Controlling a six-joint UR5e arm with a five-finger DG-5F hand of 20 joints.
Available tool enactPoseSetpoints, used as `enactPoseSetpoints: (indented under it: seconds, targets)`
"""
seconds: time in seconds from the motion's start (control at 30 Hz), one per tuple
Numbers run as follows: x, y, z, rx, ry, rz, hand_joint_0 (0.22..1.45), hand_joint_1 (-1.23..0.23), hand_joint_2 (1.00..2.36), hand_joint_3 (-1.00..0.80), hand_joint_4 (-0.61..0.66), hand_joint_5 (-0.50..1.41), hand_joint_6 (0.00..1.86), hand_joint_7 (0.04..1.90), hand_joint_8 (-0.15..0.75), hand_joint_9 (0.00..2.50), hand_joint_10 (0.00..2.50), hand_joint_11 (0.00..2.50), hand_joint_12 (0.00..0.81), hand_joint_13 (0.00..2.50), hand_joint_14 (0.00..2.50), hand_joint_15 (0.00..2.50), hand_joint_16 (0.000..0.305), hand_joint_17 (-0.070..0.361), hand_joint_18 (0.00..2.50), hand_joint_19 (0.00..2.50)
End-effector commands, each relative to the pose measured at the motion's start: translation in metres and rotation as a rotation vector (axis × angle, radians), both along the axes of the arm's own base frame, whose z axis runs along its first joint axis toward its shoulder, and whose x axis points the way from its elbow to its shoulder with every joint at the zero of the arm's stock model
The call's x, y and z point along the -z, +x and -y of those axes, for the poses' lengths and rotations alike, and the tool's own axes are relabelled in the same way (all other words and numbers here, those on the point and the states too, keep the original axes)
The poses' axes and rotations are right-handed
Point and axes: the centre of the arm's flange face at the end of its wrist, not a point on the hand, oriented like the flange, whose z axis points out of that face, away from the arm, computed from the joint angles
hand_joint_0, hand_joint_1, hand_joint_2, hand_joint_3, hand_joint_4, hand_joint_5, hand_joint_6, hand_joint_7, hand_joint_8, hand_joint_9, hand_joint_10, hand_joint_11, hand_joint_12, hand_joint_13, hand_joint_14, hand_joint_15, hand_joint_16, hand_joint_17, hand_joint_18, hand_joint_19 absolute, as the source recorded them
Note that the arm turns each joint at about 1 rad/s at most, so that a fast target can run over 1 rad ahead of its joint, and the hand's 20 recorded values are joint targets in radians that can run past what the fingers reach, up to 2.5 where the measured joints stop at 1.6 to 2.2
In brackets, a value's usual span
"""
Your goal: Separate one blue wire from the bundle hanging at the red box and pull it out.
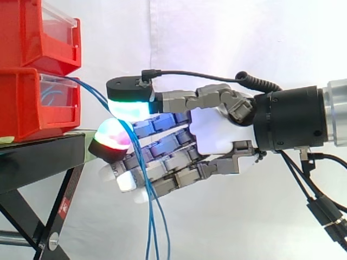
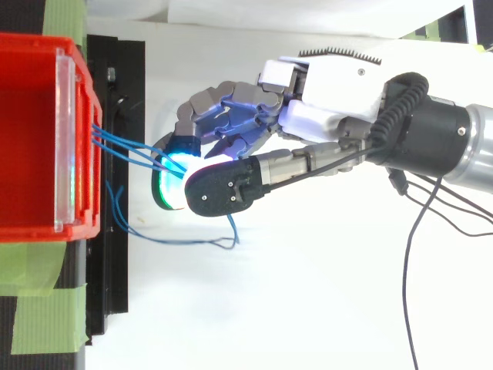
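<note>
Several thin blue wires hang out of the lower red box on the black stand and drop toward the floor. In the top view the blue wires leave the red box at its clear front and converge at my fingertips. My hand reaches in from the right, palm sideways. Its green-glowing thumb pad sits above a red-glowing finger pad, and the wires run between them, pinched. The other fingers lie nearly straight below, behind the hanging wires. I cannot tell how many wires the pinch holds.
A second red bin is stacked on top of the lower one. The black stand carries both, with slanted legs below. Green tape marks the stand. A slack loop of blue wire lies below my hand in the top view.
</note>
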Motion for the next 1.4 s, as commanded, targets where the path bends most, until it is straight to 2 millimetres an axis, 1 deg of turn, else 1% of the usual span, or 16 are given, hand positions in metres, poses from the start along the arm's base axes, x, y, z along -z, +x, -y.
enactPoseSetpoints:
  seconds: [0.0,0.07,0.1,0.17,0.23,0.4,0.67,0.73,0.83,0.87,0.9,1.0,1.1,1.17,1.3,1.37]
  targets:
    - [-0.0003,0.0001,-0.0005,-0.001,0.0,0.001,0.61,-0.66,1.04,-0.08,0.21,-0.21,0.83,1.09,0.249,0.55,0.01,0.35,0.351,0.85,0.01,0.27,0.044,0.099,0.65,0.33]
    - [-0.0003,0.0,-0.0003,0.0,0.0,0.001,0.61,-0.65,1.04,-0.08,0.21,-0.21,0.83,1.09,0.248,0.54,0.01,0.35,0.334,0.96,0.02,0.37,0.044,0.1,0.65,0.35]
    - [-0.0003,0.0,-0.0003,0.0,0.0,0.001,0.62,-0.65,1.04,-0.08,0.21,-0.21,0.83,1.09,0.247,0.54,0.01,0.35,0.33,1.06,0.02,0.48,0.044,0.1,0.64,0.35]
    - [0.0006,0.0,0.0006,0.002,0.0,-0.001,0.62,-0.65,1.04,-0.09,0.22,-0.21,0.83,1.09,0.245,0.54,0.01,0.35,0.356,1.31,0.03,0.82,0.045,0.102,0.64,0.38]
    - [0.0006,0.0001,-0.0003,0.0,0.0,-0.001,0.62,-0.65,1.04,-0.09,0.22,-0.22,0.83,1.1,0.244,0.54,0.01,0.36,0.367,1.41,0.02,0.99,0.046,0.103,0.64,0.39]
    - [0.0006,0.0,0.0006,0.002,0.0,-0.001,0.62,-0.64,1.04,-0.1,0.22,-0.22,0.83,1.09,0.244,0.54,0.02,0.36,0.357,1.5,0.02,1.28,0.048,0.108,0.68,0.46]
    - [0.0006,0.0,0.0006,0.002,0.0,-0.001,0.62,-0.64,1.04,-0.11,0.22,-0.22,0.83,1.08,0.249,0.55,0.02,0.38,0.327,1.54,0.0,1.56,0.051,0.115,0.73,0.54]
    - [0.0006,0.0001,-0.0003,0.0,0.0,-0.001,0.62,-0.64,1.04,-0.11,0.22,-0.22,0.83,1.08,0.249,0.55,0.01,0.38,0.329,1.55,0.0,1.57,0.051,0.114,0.75,0.54]
    - [0.0006,0.0001,-0.0003,0.0,0.0,-0.001,0.62,-0.64,1.04,-0.11,0.22,-0.22,0.83,1.07,0.256,0.57,0.02,0.41,0.312,1.49,0.31,1.49,0.05,0.112,0.77,0.58]
    - [0.0006,0.0001,-0.0003,0.0,0.0,-0.001,0.62,-0.65,1.04,-0.11,0.22,-0.22,0.83,1.07,0.257,0.58,0.02,0.43,0.318,1.46,0.43,1.46,0.049,0.11,0.8,0.63]
    - [0.0006,0.0001,-0.0003,0.0,0.0,-0.001,0.62,-0.65,1.04,-0.11,0.22,-0.22,0.83,1.07,0.26,0.59,0.02,0.44,0.314,1.42,0.74,1.33,0.048,0.108,0.84,0.7]
    - [0.0006,0.0,0.0006,0.002,0.0,-0.001,0.63,-0.65,1.04,-0.12,0.22,-0.22,0.83,1.08,0.26,0.61,0.02,0.51,0.319,1.36,1.06,1.27,0.048,0.107,0.89,0.79]
    - [0.0008,-0.0003,0.0007,0.002,-0.001,-0.004,0.63,-0.65,1.03,-0.12,0.22,-0.22,0.83,1.08,0.293,0.73,0.02,0.77,0.328,1.3,1.14,1.3,0.047,0.107,0.9,0.78]
    - [0.0013,-0.001,0.0008,0.002,-0.002,-0.01,0.63,-0.64,1.04,-0.13,0.22,-0.22,0.83,1.08,0.311,0.82,0.02,0.93,0.332,1.29,1.1,1.33,0.047,0.106,0.88,0.78]
    - [0.0006,-0.0014,0.0008,0.002,-0.002,-0.012,0.63,-0.64,1.03,-0.13,0.22,-0.22,0.83,1.07,0.345,1.0,0.02,1.18,0.333,1.28,1.07,1.36,0.047,0.107,0.87,0.79]
    - [0.0006,-0.0014,0.0008,0.002,-0.002,-0.012,0.63,-0.64,1.03,-0.13,0.22,-0.22,0.83,1.07,0.351,1.05,0.01,1.24,0.342,1.27,1.04,1.36,0.048,0.107,0.87,0.78]
